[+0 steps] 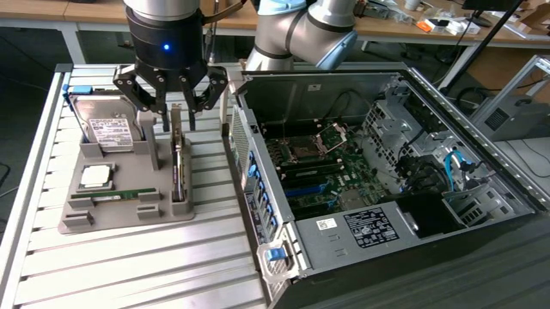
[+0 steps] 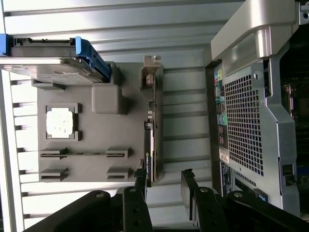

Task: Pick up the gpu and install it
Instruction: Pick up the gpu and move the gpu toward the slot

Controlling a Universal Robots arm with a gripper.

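The gripper (image 2: 164, 191) is partly open. Its black fingers (image 2: 131, 208) are a little way apart and hold nothing. It hangs right over one end of the gpu (image 2: 152, 130), and that end lies below the fingers. The gpu stands on its thin edge in a slot of the grey tray (image 1: 120, 222). The same tray holds a silver hard drive (image 1: 107, 125), a square chip (image 1: 96, 175) and a green memory stick (image 1: 125, 193). Beside the tray, on the counter (image 1: 129, 270), stands the open computer case (image 1: 326, 90).
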